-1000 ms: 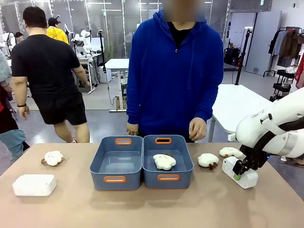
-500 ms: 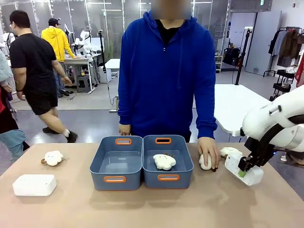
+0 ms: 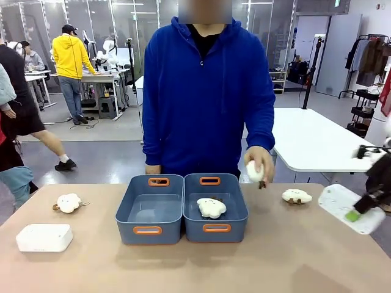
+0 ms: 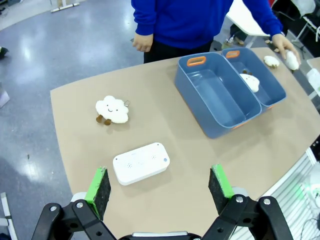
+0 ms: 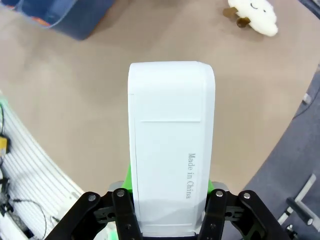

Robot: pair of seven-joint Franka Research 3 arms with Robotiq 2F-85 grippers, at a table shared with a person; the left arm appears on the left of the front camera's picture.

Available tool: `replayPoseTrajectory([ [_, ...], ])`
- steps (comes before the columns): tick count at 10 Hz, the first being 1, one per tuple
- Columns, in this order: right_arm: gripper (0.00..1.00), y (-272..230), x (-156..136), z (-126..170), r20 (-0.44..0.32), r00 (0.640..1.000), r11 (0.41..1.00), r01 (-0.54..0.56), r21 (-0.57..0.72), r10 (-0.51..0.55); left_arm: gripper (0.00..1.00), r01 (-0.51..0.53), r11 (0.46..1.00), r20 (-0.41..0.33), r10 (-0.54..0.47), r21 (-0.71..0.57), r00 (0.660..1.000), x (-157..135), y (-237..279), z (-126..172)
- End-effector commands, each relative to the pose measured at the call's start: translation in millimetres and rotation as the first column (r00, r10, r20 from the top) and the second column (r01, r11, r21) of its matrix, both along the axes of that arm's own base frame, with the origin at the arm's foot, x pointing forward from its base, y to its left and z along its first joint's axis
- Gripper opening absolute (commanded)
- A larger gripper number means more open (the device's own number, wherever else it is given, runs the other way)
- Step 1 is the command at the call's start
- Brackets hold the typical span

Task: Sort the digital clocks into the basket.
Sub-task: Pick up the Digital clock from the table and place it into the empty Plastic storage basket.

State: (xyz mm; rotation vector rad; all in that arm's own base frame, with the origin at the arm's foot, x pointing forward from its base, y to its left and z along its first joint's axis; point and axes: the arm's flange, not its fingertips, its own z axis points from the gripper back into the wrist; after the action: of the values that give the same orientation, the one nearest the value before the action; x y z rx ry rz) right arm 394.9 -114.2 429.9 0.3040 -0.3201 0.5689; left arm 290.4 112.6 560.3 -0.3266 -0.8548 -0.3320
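Note:
One white digital clock [image 3: 44,237] lies flat at the table's near left, and in the left wrist view this clock [image 4: 141,163] sits just beyond my open left gripper [image 4: 160,184]. At the far right, my right gripper [image 3: 359,212] is shut on the other digital clock [image 3: 347,206], held tilted above the table. The right wrist view has that clock [image 5: 170,140] clamped lengthwise in my right gripper [image 5: 170,196]. Two adjoining blue-grey baskets stand mid-table: the left one [image 3: 126,207] is empty, the right one [image 3: 243,210] holds a plush toy [image 3: 211,207].
The person's hand holds a plush toy [image 3: 254,171] above the right basket's far corner. Another plush [image 3: 296,196] lies right of the baskets, also in the right wrist view [image 5: 252,14]. A third plush [image 3: 68,202] lies at the left. Other people walk behind.
My right gripper lifted its clock off the table and carried it right. The person picked up a plush from beside the right basket and raised it.

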Motion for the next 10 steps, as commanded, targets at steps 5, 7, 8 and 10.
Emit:
replayPoseTrajectory([
  [5,0.35,-34,-17,-4,0.031,0.999,0.998,-0.041,0.044,0.039,1.00,0.003,1.000,-0.001,-0.003,0.000,1.000,1,-1,0],
  [7,0.35,-29,-17,-7,0.033,0.999,0.999,-0.022,0.050,0.020,1.00,0.003,1.000,-0.001,-0.003,0.000,1.000,1,-1,0],
  [8,0.35,-25,-18,-7,0.045,0.999,0.999,-0.029,0.044,0.027,1.00,0.003,1.000,-0.001,-0.003,0.000,1.000,1,-1,0],
  [10,0.35,-19,-21,-4,0.065,0.997,0.999,-0.043,0.024,0.042,1.00,0.003,1.000,-0.001,-0.003,0.000,1.000,1,-1,0],
])
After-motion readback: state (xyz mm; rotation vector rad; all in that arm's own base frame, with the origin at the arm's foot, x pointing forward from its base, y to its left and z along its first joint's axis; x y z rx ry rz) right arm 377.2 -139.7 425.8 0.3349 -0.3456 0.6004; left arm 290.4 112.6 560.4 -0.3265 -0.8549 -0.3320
